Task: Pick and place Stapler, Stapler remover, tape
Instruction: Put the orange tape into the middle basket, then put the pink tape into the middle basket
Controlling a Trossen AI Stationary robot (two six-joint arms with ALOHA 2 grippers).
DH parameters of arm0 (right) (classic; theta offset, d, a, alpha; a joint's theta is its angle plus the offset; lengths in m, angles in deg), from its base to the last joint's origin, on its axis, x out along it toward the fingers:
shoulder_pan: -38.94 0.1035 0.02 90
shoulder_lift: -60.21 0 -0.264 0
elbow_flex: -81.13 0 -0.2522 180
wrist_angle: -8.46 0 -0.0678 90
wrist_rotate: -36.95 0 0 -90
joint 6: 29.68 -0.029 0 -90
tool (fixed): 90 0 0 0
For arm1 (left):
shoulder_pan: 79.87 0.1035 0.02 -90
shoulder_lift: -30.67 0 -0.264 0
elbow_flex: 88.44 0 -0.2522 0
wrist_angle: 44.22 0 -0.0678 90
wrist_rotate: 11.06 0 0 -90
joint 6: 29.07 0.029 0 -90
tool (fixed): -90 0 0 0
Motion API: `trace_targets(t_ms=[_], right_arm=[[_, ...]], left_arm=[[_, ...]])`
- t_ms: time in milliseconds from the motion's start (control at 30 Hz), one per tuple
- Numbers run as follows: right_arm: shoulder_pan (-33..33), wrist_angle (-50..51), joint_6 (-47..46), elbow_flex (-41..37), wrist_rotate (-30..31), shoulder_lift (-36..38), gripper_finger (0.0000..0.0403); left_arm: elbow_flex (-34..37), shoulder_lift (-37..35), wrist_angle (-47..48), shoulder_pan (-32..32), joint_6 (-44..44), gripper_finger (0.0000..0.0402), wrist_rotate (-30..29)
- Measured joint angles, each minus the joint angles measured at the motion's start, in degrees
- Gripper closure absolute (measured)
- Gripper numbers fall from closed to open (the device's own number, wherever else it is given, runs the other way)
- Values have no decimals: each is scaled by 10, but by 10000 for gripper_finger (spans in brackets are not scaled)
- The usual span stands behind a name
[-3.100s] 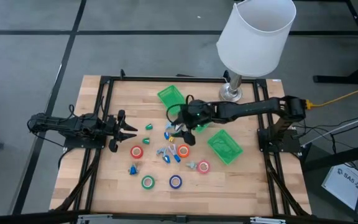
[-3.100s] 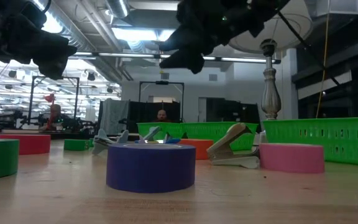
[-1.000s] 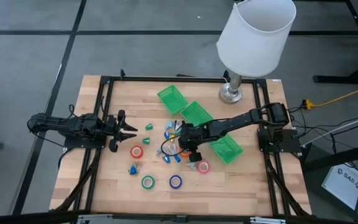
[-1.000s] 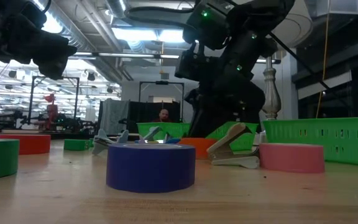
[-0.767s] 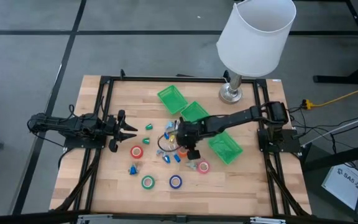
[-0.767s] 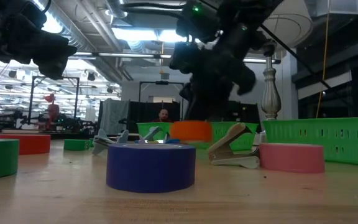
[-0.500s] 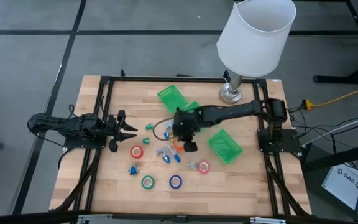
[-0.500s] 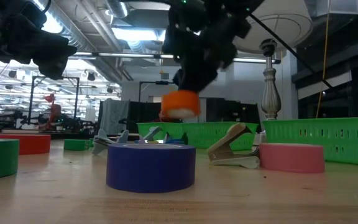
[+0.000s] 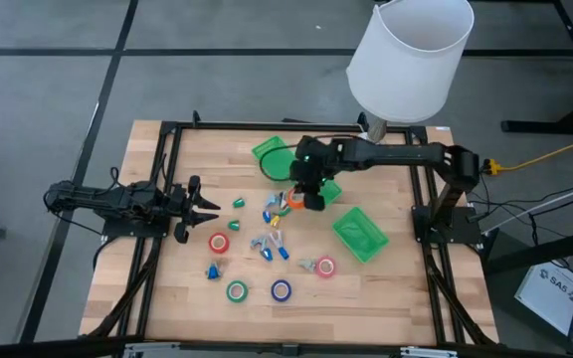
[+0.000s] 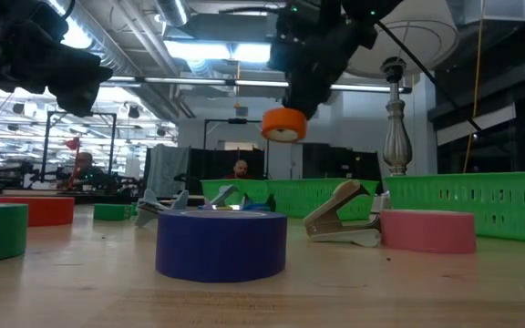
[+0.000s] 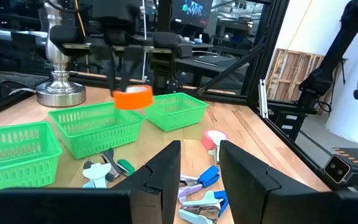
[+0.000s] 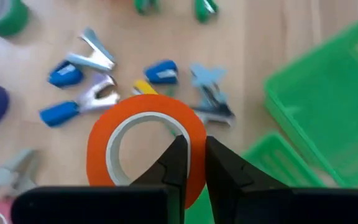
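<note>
My right gripper [image 9: 306, 199] hangs above the table's middle, shut on an orange tape roll [image 10: 283, 125] with a white core, just in front of the middle green tray [image 9: 328, 184]. Below it, small blue staplers [image 12: 161, 70] and grey staple removers [image 12: 95, 57] lie flat on the wood. Red [image 9: 219, 242], green [image 9: 237, 291], blue [image 9: 281, 290] and pink [image 9: 325, 267] tape rolls lie flat nearer the front. My left gripper [image 9: 202, 207] waits open at the table's left, above the wood. My right gripper pinches the wall of the orange roll [image 12: 194, 134] on one side, one finger [image 12: 176, 158] in the hole and the other outside. The fingers point down from above. The roll hangs nearly level below them, lifted clear of the table.
Three green trays stand in a slanting row: far [image 9: 274, 154], middle, and right [image 9: 359, 234]. A lamp with a white shade [image 9: 411, 55] and a metal foot stands at the far right. Black frame rails run along the table's left and right sides.
My right gripper has risen from the table with the orange roll and gone toward the far edge, to the middle tray. The roll, which lay on the wood among the staplers, now hangs clear of the table.
</note>
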Motion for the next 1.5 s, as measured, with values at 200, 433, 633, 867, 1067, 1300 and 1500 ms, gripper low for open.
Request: trace_targets(t_ms=[200, 433, 633, 867, 1067, 1300, 1500], right_arm=[[-28, -5, -5, -33, 44, 1, 360], [-71, -40, 8, -85, 51, 2, 359], [-105, -41, 47, -91, 48, 7, 359], [-119, -47, 68, -91, 45, 6, 359], [-119, -53, 68, -91, 45, 6, 339], [-119, -64, 68, -91, 45, 6, 299], [-119, -64, 64, -91, 45, 5, 274]], left_arm=[[0, 0, 0, 0, 0, 295, 0], [0, 0, 0, 0, 0, 295, 0], [0, 0, 0, 0, 0, 295, 0], [0, 0, 0, 0, 0, 295, 0], [0, 0, 0, 0, 0, 295, 0], [0, 0, 0, 0, 0, 295, 0], [0, 0, 0, 0, 0, 295, 0]])
